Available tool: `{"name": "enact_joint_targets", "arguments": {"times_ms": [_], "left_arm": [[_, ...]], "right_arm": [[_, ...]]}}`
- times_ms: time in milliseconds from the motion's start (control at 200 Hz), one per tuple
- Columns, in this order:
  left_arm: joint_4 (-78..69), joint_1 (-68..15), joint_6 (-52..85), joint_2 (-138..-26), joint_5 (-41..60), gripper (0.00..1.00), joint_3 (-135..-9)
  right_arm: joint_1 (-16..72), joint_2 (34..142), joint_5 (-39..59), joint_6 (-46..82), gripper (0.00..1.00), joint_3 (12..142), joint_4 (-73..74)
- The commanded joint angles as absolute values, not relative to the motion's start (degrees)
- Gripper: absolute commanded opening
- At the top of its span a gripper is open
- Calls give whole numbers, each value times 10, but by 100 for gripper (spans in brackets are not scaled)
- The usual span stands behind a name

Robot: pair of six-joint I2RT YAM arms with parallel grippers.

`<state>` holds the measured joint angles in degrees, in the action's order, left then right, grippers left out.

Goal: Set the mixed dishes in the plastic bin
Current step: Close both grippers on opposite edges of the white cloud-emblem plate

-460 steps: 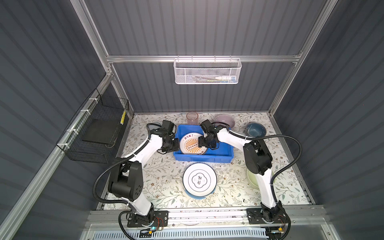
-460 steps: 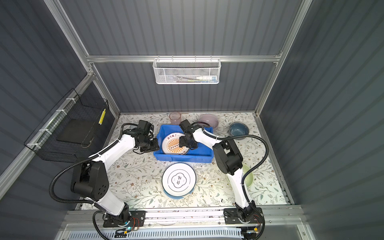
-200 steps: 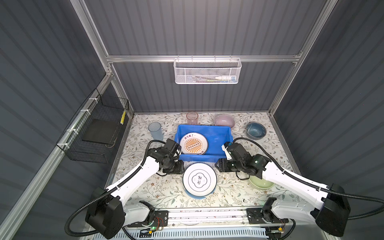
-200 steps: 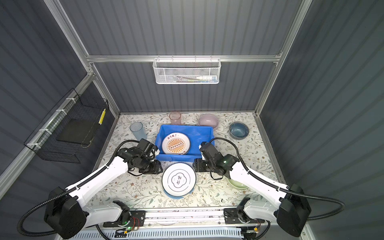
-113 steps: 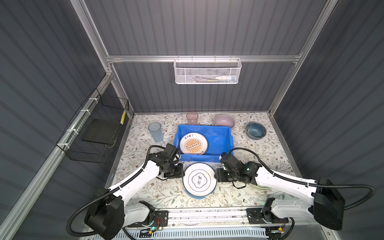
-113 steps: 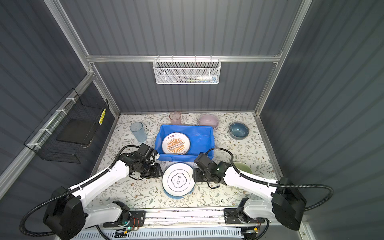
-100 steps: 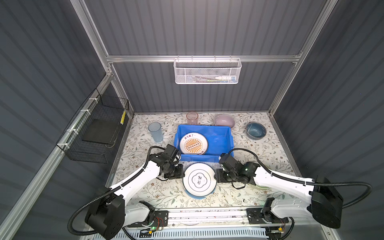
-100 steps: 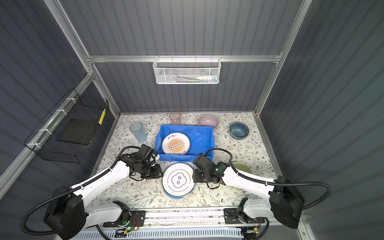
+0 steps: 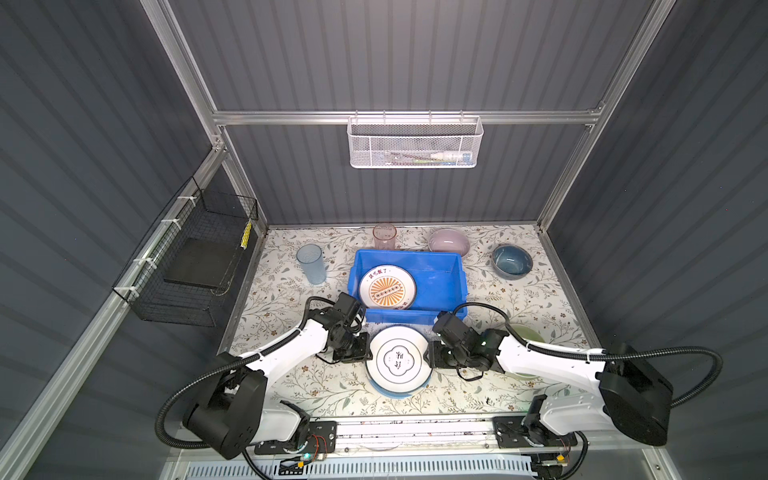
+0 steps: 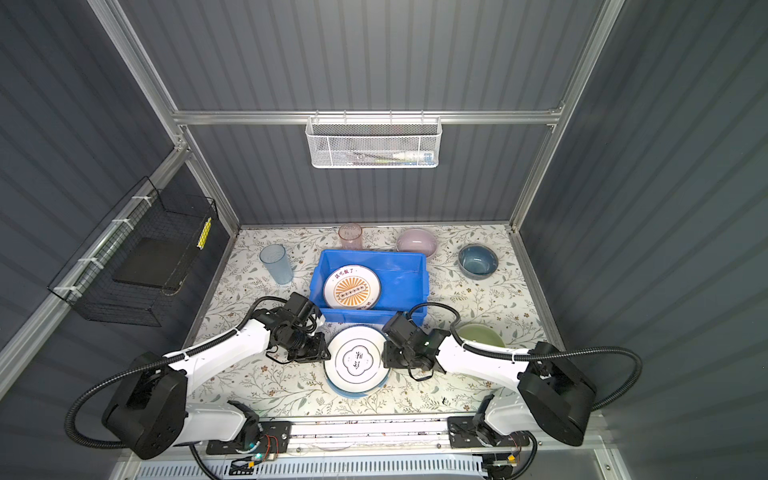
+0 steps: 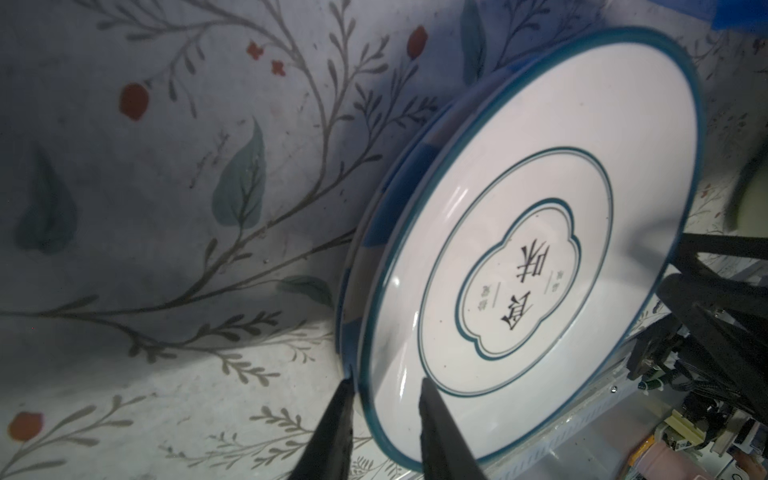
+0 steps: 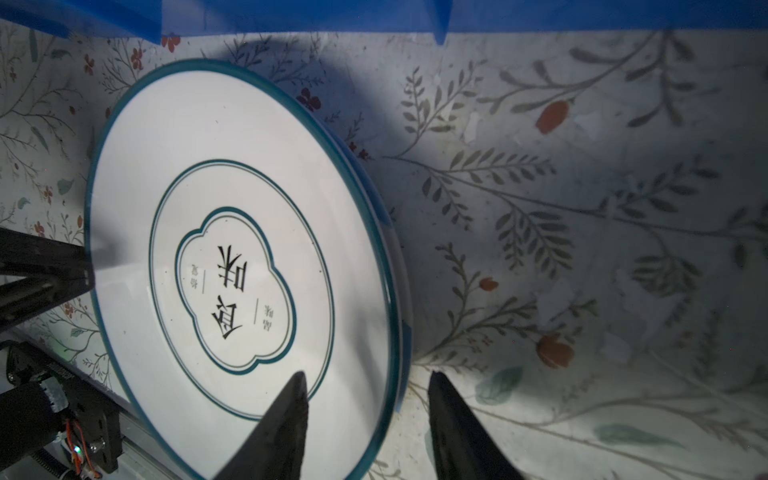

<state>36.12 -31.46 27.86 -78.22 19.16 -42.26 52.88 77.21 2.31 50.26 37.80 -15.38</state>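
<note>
The black emblem plate (image 9: pixel 399 359) (image 10: pixel 357 359) lies on the blue-white striped plate (image 9: pixel 395 392) on the mat, just in front of the plastic bin (image 9: pixel 442 286) (image 10: pixel 405 286). The orange sunburst plate (image 9: pixel 387 287) lies in the bin. My left gripper (image 9: pixel 368 353) (image 11: pixel 386 395) is open, its jaws narrowly astride the emblem plate's left rim, one fingertip (image 11: pixel 347 386) against the plates' edge. My right gripper (image 9: pixel 430 359) (image 12: pixel 365 390) is open, wider, astride the opposite rim with one finger (image 12: pixel 291 407) over the plate (image 12: pixel 232 270).
A blue tumbler (image 9: pixel 311 264), a pink tumbler (image 9: pixel 384 237), a lilac bowl (image 9: pixel 449 242) and a dark blue bowl (image 9: pixel 512 261) stand around the bin. A pale green bowl (image 9: pixel 525 334) sits partly behind my right arm. A black wire basket (image 9: pixel 195 266) hangs left, a white mesh basket (image 9: pixel 415 143) at the back.
Both grippers left the bin, where the orange plate stays, and came down to the emblem plate's two sides. Over the last second they slid onto its rim and their jaws narrowed.
</note>
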Motion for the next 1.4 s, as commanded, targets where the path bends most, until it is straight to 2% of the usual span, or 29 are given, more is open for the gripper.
{"name": "enact_joint_targets", "arguments": {"times_ms": [0, 245, 540, 921, 1256, 1321, 1396], "left_arm": [[361, -316, 273, -790, 194, 28, -417], [348, -316, 275, -808, 196, 16, -416], [332, -316, 280, -822, 196, 11, -402], [329, -316, 275, -829, 194, 10, -396], [315, -316, 277, -832, 197, 10, -390], [312, -316, 276, -833, 198, 10, -390], [310, -316, 276, -835, 199, 10, -390]], "right_arm": [[530, 770, 35, 524, 48, 365, -120], [530, 773, 51, 530, 44, 354, -93], [527, 758, 72, 536, 35, 345, -65], [519, 699, 108, 516, 26, 299, 26], [512, 712, 139, 518, 21, 283, 107], [511, 715, 137, 519, 16, 284, 112], [511, 721, 138, 521, 15, 287, 113]]}}
